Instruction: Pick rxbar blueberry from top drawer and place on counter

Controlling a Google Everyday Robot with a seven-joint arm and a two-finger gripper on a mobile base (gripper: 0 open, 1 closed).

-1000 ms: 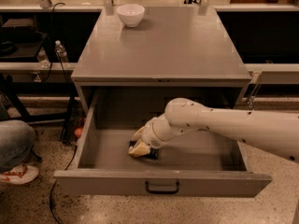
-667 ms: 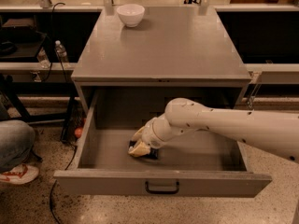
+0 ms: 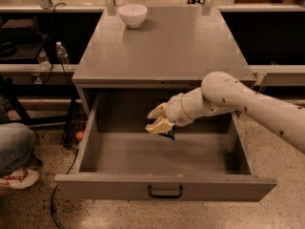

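The top drawer (image 3: 164, 187) of the grey cabinet is pulled wide open, its dark curved handle at the front centre. My gripper (image 3: 158, 119) hangs above the drawer's middle, well off its floor, reaching in from the right on the white arm. It is shut on the rxbar blueberry (image 3: 166, 132), whose dark wrapper shows just below and behind the fingers. The counter (image 3: 167, 46), the flat grey cabinet top, lies above and behind the gripper.
A white bowl (image 3: 132, 15) stands at the back left of the counter. A person's knee and red-white shoe (image 3: 18, 178) are at the left on the floor. A water bottle (image 3: 62, 54) stands on the left shelf. Dark shelving runs behind.
My gripper has risen from the drawer floor with the bar in it and now holds it high in the drawer, near the cabinet's front edge.
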